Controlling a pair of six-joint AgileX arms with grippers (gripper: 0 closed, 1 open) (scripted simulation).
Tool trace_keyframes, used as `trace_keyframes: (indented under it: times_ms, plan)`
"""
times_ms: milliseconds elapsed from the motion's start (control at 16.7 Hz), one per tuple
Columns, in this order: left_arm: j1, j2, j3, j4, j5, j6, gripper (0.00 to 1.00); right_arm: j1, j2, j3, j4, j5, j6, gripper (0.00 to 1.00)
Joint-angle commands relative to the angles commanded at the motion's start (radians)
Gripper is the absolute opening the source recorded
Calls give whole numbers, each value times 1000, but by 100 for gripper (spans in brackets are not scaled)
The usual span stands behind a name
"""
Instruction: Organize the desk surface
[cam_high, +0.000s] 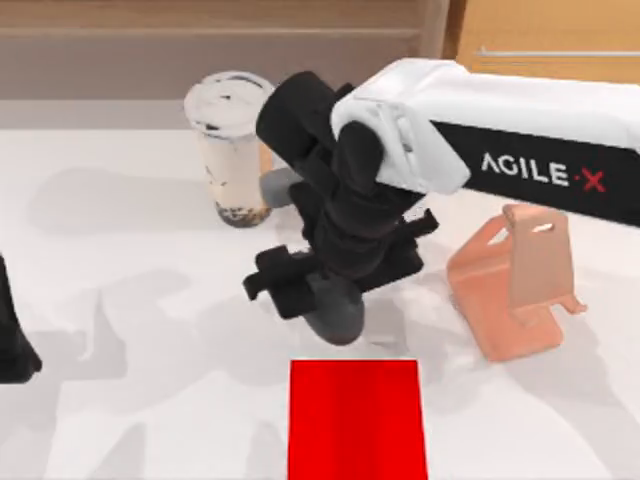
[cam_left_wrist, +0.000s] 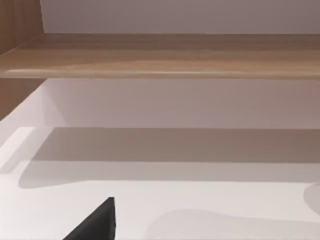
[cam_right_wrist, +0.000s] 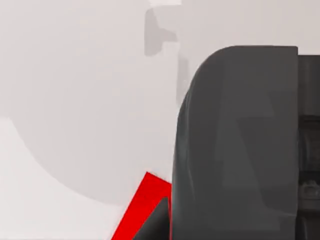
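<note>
The right arm reaches in from the tabletop's (cam_high: 120, 330) right edge, its gripper (cam_high: 335, 305) pointing down at mid-table, clenched on a dark grey rounded object (cam_high: 340, 312) (what it is I cannot tell) just behind the far edge of the red mat (cam_high: 357, 420), which lies at the near edge. A bubble tea cup (cam_high: 232, 150) stands upright toward the far edge; a salmon-pink phone stand (cam_high: 520, 285) sits toward the right. The left arm (cam_high: 12, 345) is parked at the left edge.
</note>
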Motion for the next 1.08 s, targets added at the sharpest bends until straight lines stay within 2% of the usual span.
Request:
trace_keyframes:
  times_ms: [300, 480, 660, 1080]
  plan:
    - [0, 0, 0, 0, 0, 0, 100, 94, -44, -137, -12, 23, 368, 0]
    - [0, 0, 0, 0, 0, 0, 100, 129, -79, -212, -26, 38, 523, 0]
    - [0, 0, 0, 0, 0, 0, 100, 144, -99, -248, -32, 45, 583, 0]
    - [0, 0, 0, 0, 0, 0, 100, 140, -91, -251, -22, 44, 583, 0]
